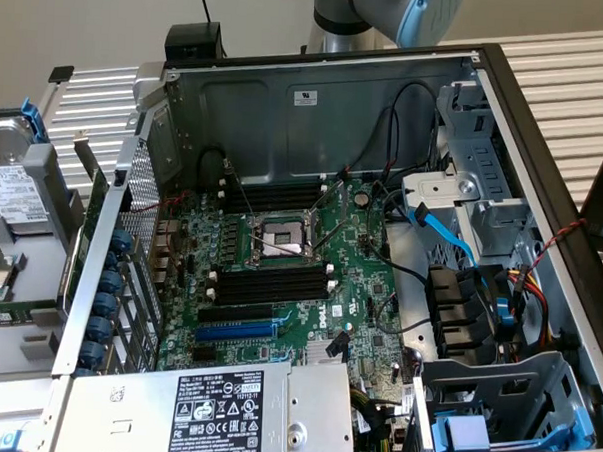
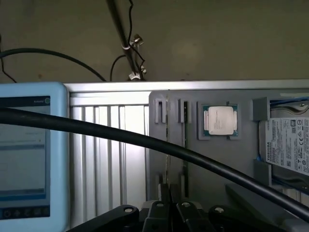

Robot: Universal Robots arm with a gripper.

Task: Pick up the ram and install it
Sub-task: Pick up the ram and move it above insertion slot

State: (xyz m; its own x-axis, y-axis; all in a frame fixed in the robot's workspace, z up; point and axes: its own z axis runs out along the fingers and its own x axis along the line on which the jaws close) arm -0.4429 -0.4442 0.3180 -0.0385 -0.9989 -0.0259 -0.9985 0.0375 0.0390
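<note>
a ribbed metal table (image 1: pixel 574 58) carries an open case (image 1: pixel 317 107), lying on its side before a plain beige wall (image 1: pixel 90 17). inside it the board (image 1: pixel 364 279) faces up. a bare socket (image 1: pixel 279 237) sits in the middle, black slots (image 1: pixel 269 285) flank it, and a blue slot (image 1: pixel 235 331) lies nearer the power supply (image 1: pixel 303 416). the arm (image 1: pixel 391 10) stands behind the case's far wall, at the exterior view's top edge.

in the wrist view, ribbed table surface runs to a gray tray (image 2: pixel 241 164) set near the wall. the ram (image 2: pixel 185 133) stands on edge in one of the tray's slots, with a cpu (image 2: pixel 220 120) beside it and a drive (image 2: pixel 289 145) past that. a tablet (image 2: pixel 29 154) lies off the tray's other side, and a black cable (image 2: pixel 96 130) hangs across in front. the gripper (image 2: pixel 169 189) points toward the tray, its fingers (image 2: pixel 164 195) drawn together.
</note>
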